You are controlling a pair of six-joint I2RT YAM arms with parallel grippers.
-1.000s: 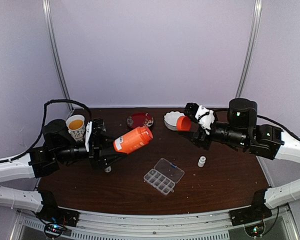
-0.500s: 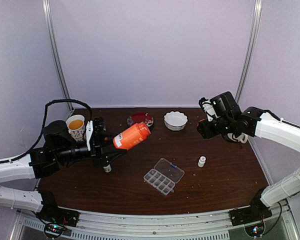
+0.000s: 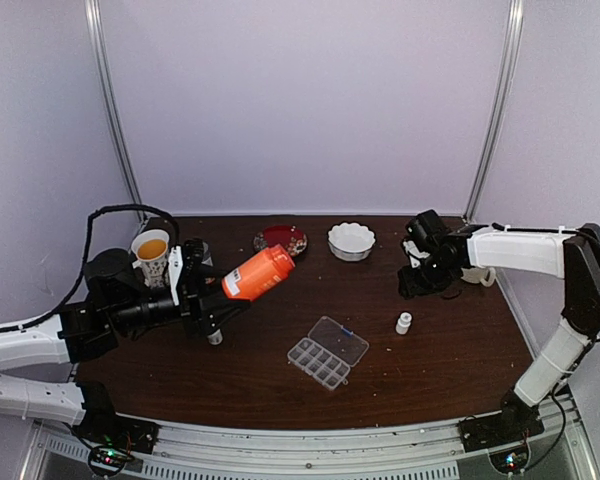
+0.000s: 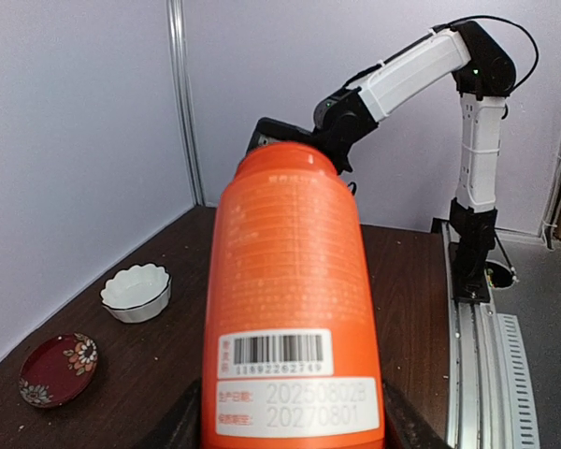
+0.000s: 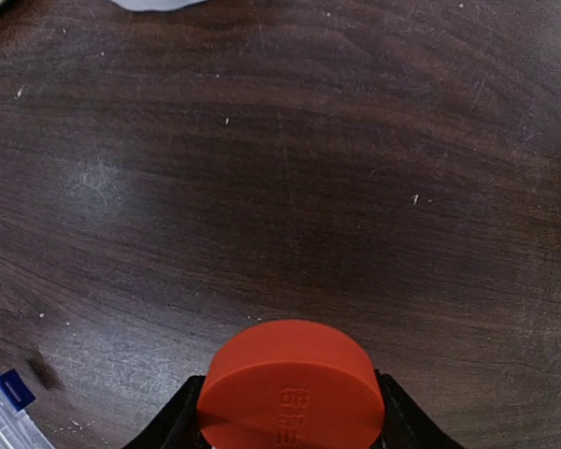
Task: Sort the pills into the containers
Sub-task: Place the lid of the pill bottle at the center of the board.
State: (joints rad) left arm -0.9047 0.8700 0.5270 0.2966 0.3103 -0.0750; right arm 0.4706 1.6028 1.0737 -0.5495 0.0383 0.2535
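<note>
Pill box [image 3: 327, 352] lies open on the table [image 3: 460, 350], near middle; left gripper [image 3: 218, 297] clamps a tilted orange bottle [image 3: 257, 273] above the left side; right gripper [image 5: 285, 435], part open, pinches an orange cap [image 5: 290, 369] over the right side.

You have a dark wooden table [image 3: 435, 385]. At the back of it sit a red dish [image 3: 279, 239] and a white bowl [image 3: 351, 241]. A small white bottle [image 3: 404, 322] stands toward the right, with an open clear pill box [image 3: 327, 352] near the middle.
</note>
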